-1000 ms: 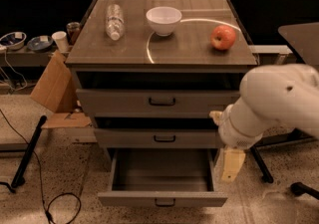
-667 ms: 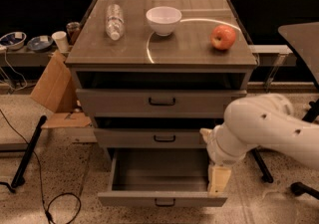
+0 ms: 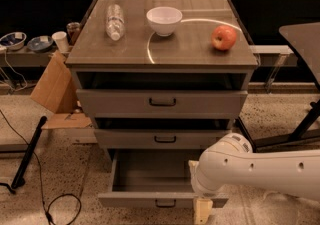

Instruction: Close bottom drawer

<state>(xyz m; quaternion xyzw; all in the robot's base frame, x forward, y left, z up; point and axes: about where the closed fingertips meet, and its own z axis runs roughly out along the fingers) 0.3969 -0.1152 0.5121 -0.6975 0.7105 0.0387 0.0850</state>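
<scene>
The bottom drawer (image 3: 145, 200) is the lowest of three grey drawers and stands pulled out, its shallow tray empty, with a small black handle (image 3: 165, 203) on its low front panel. My white arm comes in from the right. My gripper (image 3: 202, 212) hangs at the right end of the drawer's front panel, down at the frame's lower edge, cream-coloured and partly cut off. The middle drawer (image 3: 162, 138) and the top drawer (image 3: 161, 102) above are partly pulled out.
On the cabinet top lie a plastic bottle (image 3: 114, 20), a white bowl (image 3: 164, 20) and a red apple (image 3: 224, 37). A cardboard piece (image 3: 54, 85) leans at the left. A black pole and cable (image 3: 27, 155) lie on the floor. A chair base stands at the right (image 3: 300, 129).
My arm has swung leftward and lower, bringing the gripper from beside the drawer's right side down to the right end of its front panel. The drawer stays open.
</scene>
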